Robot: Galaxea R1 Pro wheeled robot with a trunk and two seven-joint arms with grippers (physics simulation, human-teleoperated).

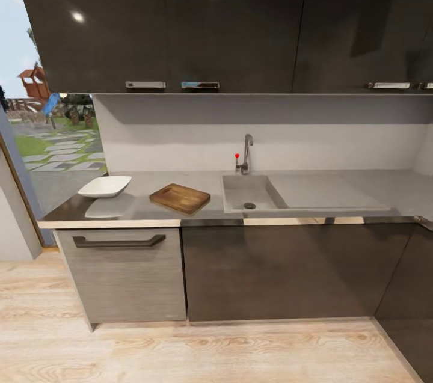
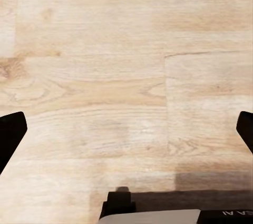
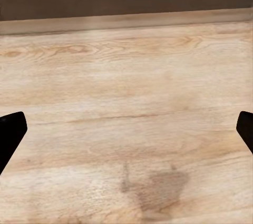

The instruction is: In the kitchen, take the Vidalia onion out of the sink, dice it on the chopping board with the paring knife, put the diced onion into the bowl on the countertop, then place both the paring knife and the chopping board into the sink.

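The grey sink (image 1: pixel 239 189) is set into the countertop (image 1: pixel 402 186), with a chrome tap (image 1: pixel 246 154) behind it and a flat drainboard (image 1: pixel 325 189) beside it. The Vidalia onion is hidden from this angle. Left of the sink lies the brown chopping board (image 1: pixel 180 198). Further left stands the white square bowl (image 1: pixel 105 186). The paring knife is out of view. In the left wrist view my left gripper (image 2: pixel 126 134) is open over wooden floor. My right gripper (image 3: pixel 126 134) is open too, also over floor, near a dark cabinet base.
Dark wall cabinets (image 1: pixel 180 16) hang above the counter. Below it are a grey drawer front with a dark handle (image 1: pixel 119 242) and dark cabinet doors (image 1: pixel 282 269). Light wooden floor (image 1: pixel 210 353) lies in front. A glass opening (image 1: pixel 36 124) is at the left.
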